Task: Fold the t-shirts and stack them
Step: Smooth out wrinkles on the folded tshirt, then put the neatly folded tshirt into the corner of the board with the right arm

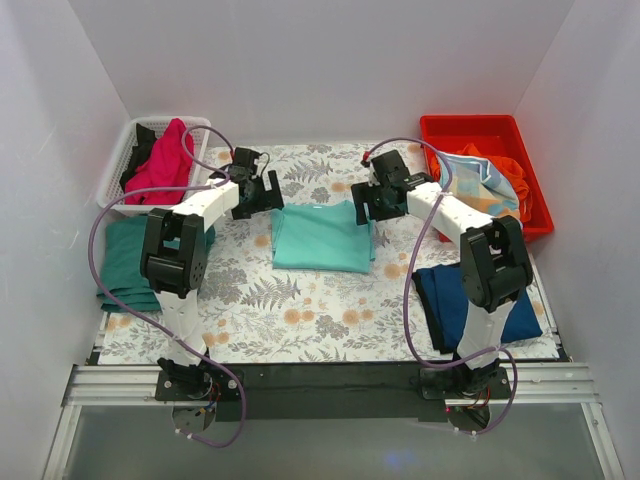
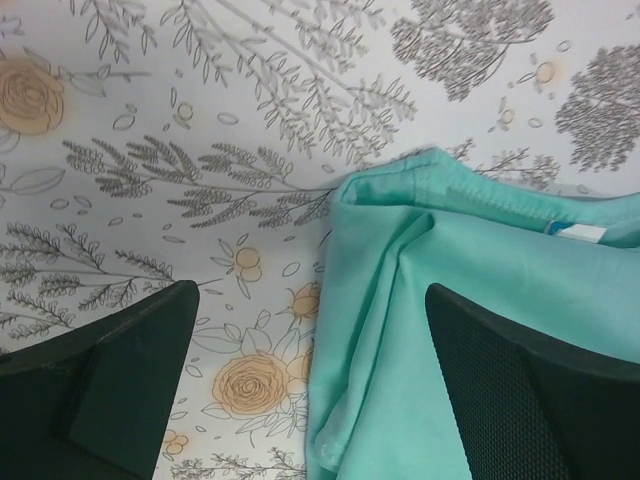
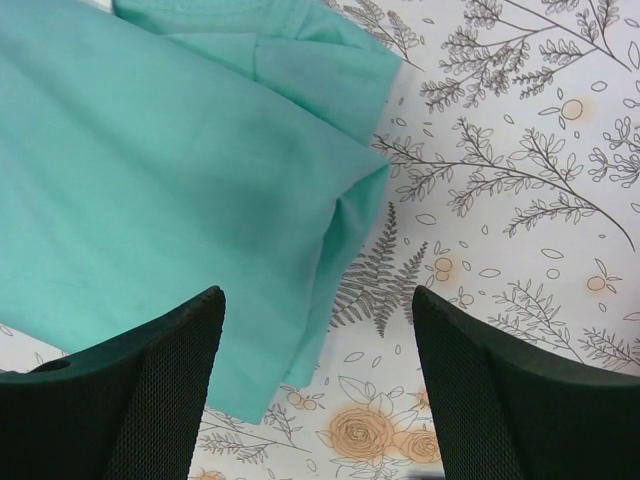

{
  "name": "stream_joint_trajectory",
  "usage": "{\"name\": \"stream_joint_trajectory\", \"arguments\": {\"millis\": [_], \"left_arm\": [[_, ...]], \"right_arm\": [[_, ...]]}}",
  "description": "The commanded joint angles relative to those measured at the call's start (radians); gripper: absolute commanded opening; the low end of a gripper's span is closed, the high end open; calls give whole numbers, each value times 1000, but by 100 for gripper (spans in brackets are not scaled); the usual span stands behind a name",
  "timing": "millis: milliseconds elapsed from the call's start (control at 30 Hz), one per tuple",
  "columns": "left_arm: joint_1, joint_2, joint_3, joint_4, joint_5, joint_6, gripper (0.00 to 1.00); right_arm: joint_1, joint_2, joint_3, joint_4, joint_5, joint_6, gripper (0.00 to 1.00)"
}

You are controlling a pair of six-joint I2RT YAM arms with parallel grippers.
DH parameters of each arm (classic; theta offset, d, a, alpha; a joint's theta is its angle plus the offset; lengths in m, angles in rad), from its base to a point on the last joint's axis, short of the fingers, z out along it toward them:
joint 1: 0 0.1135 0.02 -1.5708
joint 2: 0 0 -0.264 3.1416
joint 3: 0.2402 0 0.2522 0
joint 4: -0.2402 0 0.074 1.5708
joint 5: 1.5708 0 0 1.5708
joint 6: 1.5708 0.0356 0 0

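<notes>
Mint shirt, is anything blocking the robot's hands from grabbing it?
No, nothing visible. The left gripper and right gripper hang open over the mint shirt's two side edges, with nothing in between.

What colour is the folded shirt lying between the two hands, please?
The shirt is mint green, clearest from the right wrist.
</notes>
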Motion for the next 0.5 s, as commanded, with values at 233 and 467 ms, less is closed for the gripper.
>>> {"name": "stream_joint_trajectory", "arguments": {"millis": [233, 467], "left_arm": [[17, -111, -104, -89, -265, -136, 96], [28, -21, -52, -175, -279, -184, 96]], "right_arm": [[-100, -2, -186, 238, -317, -12, 86], [-149, 47, -277, 344, -471, 46, 86]]}}
